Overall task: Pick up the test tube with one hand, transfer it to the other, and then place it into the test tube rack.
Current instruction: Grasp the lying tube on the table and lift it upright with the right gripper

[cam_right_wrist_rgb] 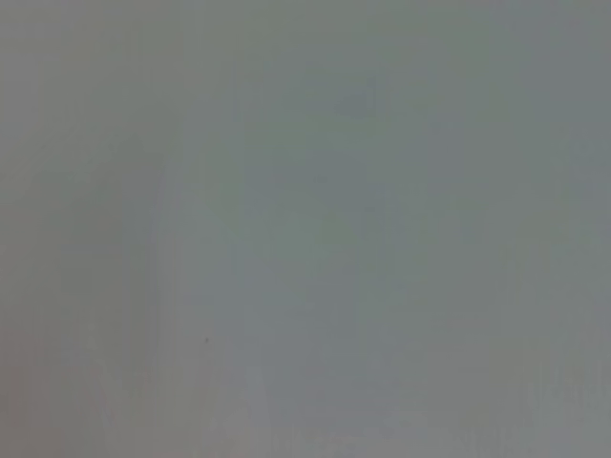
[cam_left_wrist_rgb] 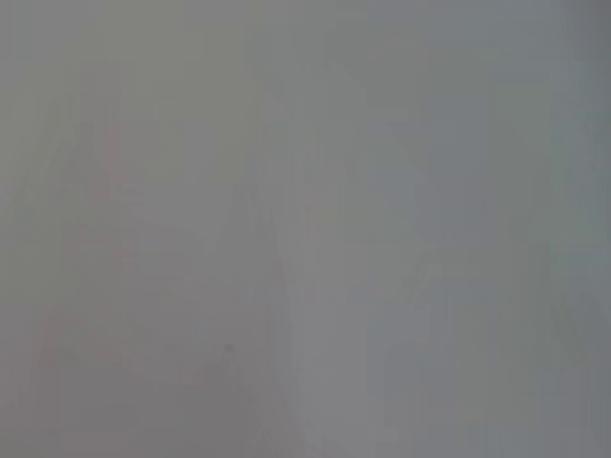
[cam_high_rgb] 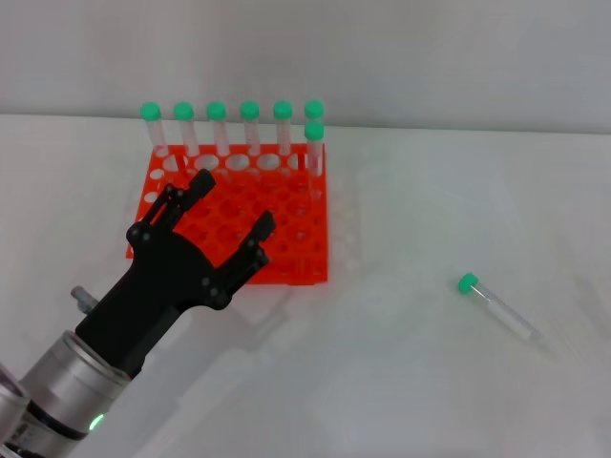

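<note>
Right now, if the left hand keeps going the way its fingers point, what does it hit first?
Likely the white wall behind the table: the left hand hangs open over the test tube rack's near-left part, fingers aimed up-right across it and over the standing tubes. Height above the rack is unclear.

Head view light: we see bright, even, diffuse light on the white tabletop point(cam_high_rgb: 430, 382).
Shadows: we find only faint, soft ones beside the test tube point(cam_high_rgb: 498, 307) and under the left hand point(cam_high_rgb: 196, 253).
Glare: we notice none on the test tube rack point(cam_high_rgb: 286, 243).
Focus: we read the head view as sharp.
Wrist views: we get only featureless grey blur in both.
</note>
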Tool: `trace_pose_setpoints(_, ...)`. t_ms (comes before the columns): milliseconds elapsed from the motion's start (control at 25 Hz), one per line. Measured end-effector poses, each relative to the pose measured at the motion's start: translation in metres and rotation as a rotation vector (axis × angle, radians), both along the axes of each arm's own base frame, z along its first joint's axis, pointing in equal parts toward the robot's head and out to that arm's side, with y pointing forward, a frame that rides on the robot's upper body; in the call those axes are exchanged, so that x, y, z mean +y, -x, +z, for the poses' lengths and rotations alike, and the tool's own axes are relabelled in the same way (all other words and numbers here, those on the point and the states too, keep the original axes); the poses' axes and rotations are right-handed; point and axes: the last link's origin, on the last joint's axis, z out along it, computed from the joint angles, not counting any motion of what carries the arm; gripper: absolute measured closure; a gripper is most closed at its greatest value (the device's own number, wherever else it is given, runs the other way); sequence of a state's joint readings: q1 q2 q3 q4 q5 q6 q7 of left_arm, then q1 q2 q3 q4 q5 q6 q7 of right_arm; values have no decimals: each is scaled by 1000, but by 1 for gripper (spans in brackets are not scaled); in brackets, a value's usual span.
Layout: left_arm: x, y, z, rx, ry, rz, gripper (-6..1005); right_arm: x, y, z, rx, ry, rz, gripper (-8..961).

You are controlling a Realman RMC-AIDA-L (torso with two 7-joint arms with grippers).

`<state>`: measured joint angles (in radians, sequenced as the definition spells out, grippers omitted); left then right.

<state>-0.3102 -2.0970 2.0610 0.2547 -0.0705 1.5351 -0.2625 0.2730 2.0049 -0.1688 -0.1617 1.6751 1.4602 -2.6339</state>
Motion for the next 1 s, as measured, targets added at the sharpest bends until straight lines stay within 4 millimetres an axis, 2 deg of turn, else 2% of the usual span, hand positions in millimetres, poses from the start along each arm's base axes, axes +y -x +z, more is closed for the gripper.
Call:
trace_pose_setpoints(360, 4, 2, 5, -22, -19, 22, 199, 6, 5, -1, 0, 6, 22, 100)
trace_pose_setpoints(560, 18, -6, 3, -43, 11, 28, 199, 3, 5, 1, 5, -2, 25, 102)
trace_pose_setpoints(1000, 21, -1, 8, -95, 62, 58, 199, 1, 10, -8, -3, 56, 63, 106)
